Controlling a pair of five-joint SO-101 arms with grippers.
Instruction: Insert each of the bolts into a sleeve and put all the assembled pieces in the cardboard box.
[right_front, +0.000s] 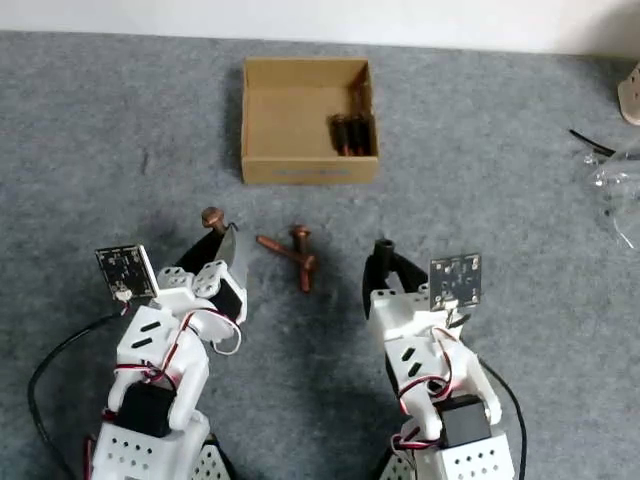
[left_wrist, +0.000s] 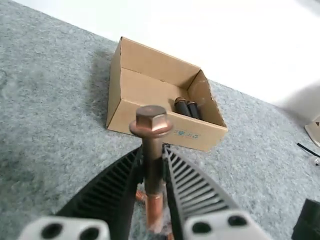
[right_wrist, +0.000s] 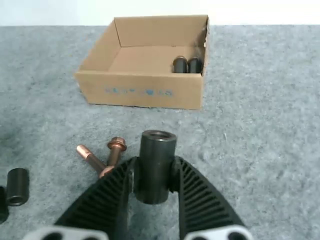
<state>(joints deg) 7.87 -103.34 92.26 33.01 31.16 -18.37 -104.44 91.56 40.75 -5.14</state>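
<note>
My left gripper is shut on a copper bolt, held upright with its hex head on top. A black sleeve stands open end up in my right gripper, which is shut on it. Between the arms, two loose bolts lie crossed on the carpet. The cardboard box sits beyond them, with assembled pieces in its right corner.
Another loose black sleeve lies on the carpet near my left arm. Clear safety glasses and a cable lie at the far right edge. Grey carpet covers the table.
</note>
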